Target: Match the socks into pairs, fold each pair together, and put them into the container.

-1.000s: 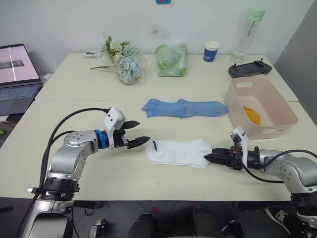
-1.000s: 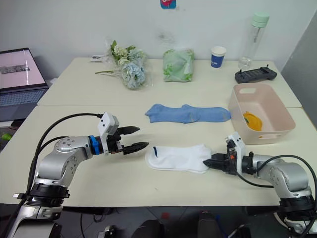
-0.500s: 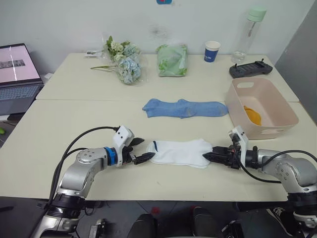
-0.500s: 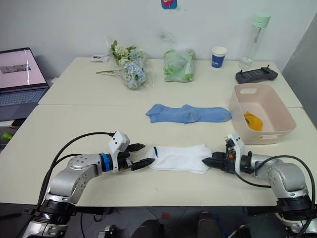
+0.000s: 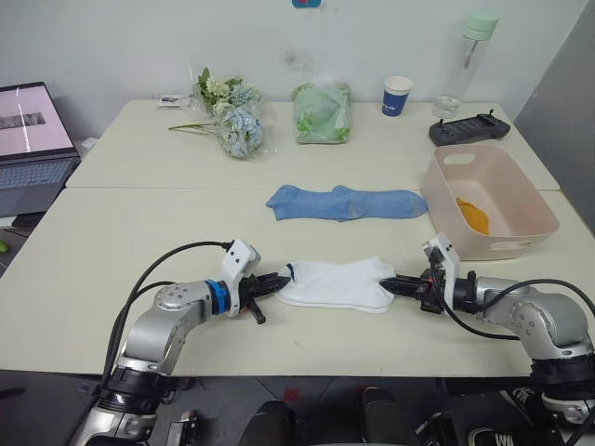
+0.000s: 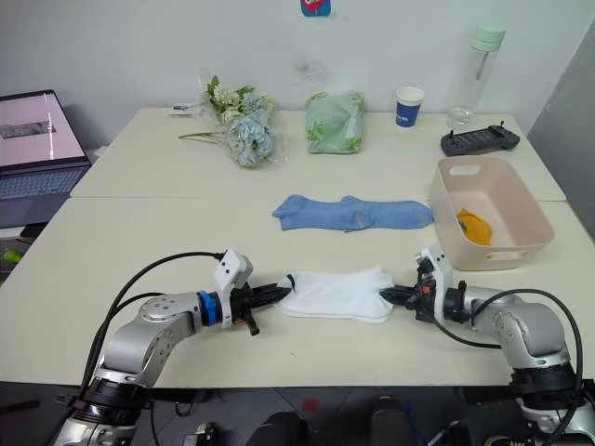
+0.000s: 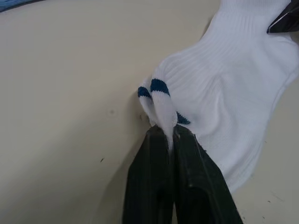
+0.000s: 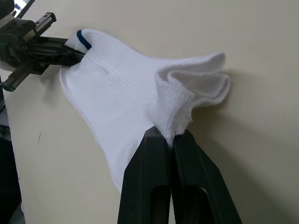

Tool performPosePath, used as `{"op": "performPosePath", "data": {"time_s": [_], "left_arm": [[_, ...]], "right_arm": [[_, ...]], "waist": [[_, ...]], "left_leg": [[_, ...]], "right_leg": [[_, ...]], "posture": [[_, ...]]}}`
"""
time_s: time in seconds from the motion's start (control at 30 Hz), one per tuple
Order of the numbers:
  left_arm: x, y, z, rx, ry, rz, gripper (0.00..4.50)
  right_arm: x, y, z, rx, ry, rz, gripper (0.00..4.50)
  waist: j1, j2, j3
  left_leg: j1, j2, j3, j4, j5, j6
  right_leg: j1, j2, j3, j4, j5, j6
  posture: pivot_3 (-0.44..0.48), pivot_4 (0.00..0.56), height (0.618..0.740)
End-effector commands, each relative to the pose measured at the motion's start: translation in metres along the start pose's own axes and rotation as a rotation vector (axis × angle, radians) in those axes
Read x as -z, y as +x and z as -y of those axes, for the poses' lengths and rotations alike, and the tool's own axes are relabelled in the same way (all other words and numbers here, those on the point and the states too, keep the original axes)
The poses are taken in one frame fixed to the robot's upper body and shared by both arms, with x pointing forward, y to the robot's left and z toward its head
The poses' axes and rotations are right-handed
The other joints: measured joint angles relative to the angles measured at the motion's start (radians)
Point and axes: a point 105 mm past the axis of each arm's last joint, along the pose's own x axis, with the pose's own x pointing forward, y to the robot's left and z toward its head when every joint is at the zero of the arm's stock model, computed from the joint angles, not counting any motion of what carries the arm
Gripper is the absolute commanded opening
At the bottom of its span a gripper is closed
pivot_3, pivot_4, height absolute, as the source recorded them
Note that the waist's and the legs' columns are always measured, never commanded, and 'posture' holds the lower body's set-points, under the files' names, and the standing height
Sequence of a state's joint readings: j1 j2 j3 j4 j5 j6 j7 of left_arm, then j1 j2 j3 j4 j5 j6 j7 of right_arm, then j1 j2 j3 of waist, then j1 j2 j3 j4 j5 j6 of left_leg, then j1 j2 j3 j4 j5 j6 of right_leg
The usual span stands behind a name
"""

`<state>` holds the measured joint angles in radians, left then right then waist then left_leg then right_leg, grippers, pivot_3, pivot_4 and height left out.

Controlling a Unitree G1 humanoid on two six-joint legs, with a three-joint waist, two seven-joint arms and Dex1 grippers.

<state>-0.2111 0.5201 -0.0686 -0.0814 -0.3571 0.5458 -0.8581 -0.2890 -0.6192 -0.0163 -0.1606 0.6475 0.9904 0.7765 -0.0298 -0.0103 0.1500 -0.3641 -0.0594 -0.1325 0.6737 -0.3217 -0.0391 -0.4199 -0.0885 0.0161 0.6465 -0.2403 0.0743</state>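
left pincer [image 5: 276, 280]: newly clamped on white socks [image 5: 337, 282], blue-striped end
right pincer [image 5: 398, 284]: clamped on other end
meaning: fold can start

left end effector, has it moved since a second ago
Yes. The left end effector has dropped from above the table and gone to its right, reaching the white socks, and is now shut on their blue-marked end.

Two cream tables [image 5: 139, 158] abut, seam across mid-frame. White wall [image 5: 121, 42] behind, upper frame. Grey panel [image 5: 567, 102] at right edge. Open laptop [image 5: 33, 139] far left.
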Motion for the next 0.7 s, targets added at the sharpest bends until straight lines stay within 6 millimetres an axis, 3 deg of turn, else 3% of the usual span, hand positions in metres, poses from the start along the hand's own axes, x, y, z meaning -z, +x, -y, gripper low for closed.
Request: {"op": "performPosePath", "data": {"time_s": [0.03,0.17,0.37,0.47,0.67,0.7], "left_arm": [[-0.006,-0.005,0.001,-0.032,-0.043,0.033,0.02],[-0.009,-0.008,0.007,-0.036,-0.115,0.059,0.02],[-0.008,-0.006,0.01,-0.039,-0.089,0.057,0.02],[-0.012,-0.008,0.008,-0.04,-0.077,0.071,0.65],[-0.02,-0.029,-0.003,-0.049,-0.028,0.051,2.47],[-0.024,-0.034,-0.005,-0.043,-0.019,0.05,2.47]], "right_arm": [[-0.013,-0.004,0.001,0.008,-0.029,0.04,0.0],[-0.011,-0.006,0.006,0.023,-0.031,0.03,0.0],[-0.011,-0.007,0.009,0.024,-0.033,0.02,0.0],[-0.012,-0.006,0.009,0.021,-0.034,0.02,0.0],[-0.012,-0.005,0.007,0.015,-0.035,0.02,0.0],[-0.012,-0.005,0.007,0.015,-0.036,0.021,0.0]], "waist": [[0.0,0.0,0.0],[0.0,0.0,0.0],[0.0,0.0,0.0],[0.0,0.0,0.0],[0.0,0.0,0.0],[0.0,0.0,0.0]], "left_leg": [[0.0,0.0,0.0,0.0,0.0,0.0],[0.0,0.0,0.0,0.0,0.0,0.0],[0.0,0.0,0.0,0.0,0.0,0.0],[0.0,0.0,0.0,0.0,0.0,0.0],[0.0,0.0,0.0,0.0,0.0,0.0],[0.0,0.0,0.0,0.0,0.0,0.0]], "right_leg": [[0.0,0.0,0.0,0.0,0.0,0.0],[0.0,0.0,0.0,0.0,0.0,0.0],[0.0,0.0,0.0,0.0,0.0,0.0],[0.0,0.0,0.0,0.0,0.0,0.0],[0.0,0.0,0.0,0.0,0.0,0.0],[0.0,0.0,0.0,0.0,0.0,0.0]], "posture": [[0.0,0.15,0.74],[0.0,0.15,0.74],[0.0,0.15,0.74],[0.0,0.15,0.74],[0.0,0.15,0.74],[0.0,0.15,0.74]]}}
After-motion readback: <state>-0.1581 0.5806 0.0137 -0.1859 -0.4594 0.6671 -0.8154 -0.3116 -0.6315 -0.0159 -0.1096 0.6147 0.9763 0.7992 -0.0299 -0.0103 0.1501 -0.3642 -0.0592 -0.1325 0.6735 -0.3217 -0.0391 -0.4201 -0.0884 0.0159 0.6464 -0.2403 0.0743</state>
